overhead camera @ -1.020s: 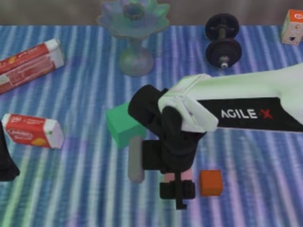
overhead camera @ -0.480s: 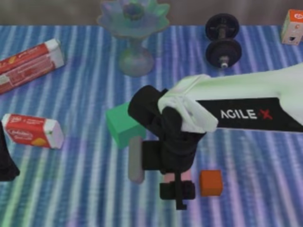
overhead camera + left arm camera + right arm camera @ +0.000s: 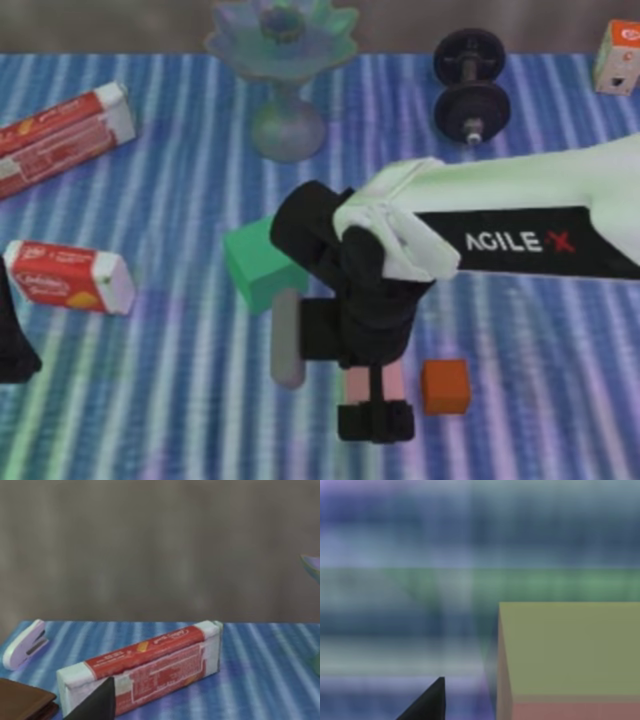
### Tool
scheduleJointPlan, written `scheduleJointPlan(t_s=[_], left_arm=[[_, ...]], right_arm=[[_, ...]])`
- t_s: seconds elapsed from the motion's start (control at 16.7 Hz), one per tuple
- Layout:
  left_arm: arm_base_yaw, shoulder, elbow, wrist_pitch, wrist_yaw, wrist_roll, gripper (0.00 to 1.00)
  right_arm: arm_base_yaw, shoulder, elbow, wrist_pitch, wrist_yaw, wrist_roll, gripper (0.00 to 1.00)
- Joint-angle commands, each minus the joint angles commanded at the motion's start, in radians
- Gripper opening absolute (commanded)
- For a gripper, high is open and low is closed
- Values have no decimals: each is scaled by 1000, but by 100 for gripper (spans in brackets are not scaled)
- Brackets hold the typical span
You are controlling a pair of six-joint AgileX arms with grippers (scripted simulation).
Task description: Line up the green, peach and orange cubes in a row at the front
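From above, my right hand sits low at the front of the striped bench, over the peach cube; its fingers look slightly parted beside the cube, but I cannot tell whether they grip it. The orange cube lies just right of it, the green cube behind and left. My left arm is parked at the left edge.

The left wrist view shows a red-and-white box.

The right wrist view shows the peach cube close up, probably free.
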Motion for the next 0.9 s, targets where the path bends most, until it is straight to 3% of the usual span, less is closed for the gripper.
scheduleJointPlan(t_s=[0.36, 0.66, 0.9], left_arm=[[0, 0, 0, 0, 0, 0, 100], [0, 0, 0, 0, 0, 0, 100], [0, 0, 0, 0, 0, 0, 100]], right_arm=[[1, -6, 14, -17, 0, -1, 100], [7, -74, 114, -200, -2, -6, 100], [6, -100, 142, -242, -1, -4, 100]])
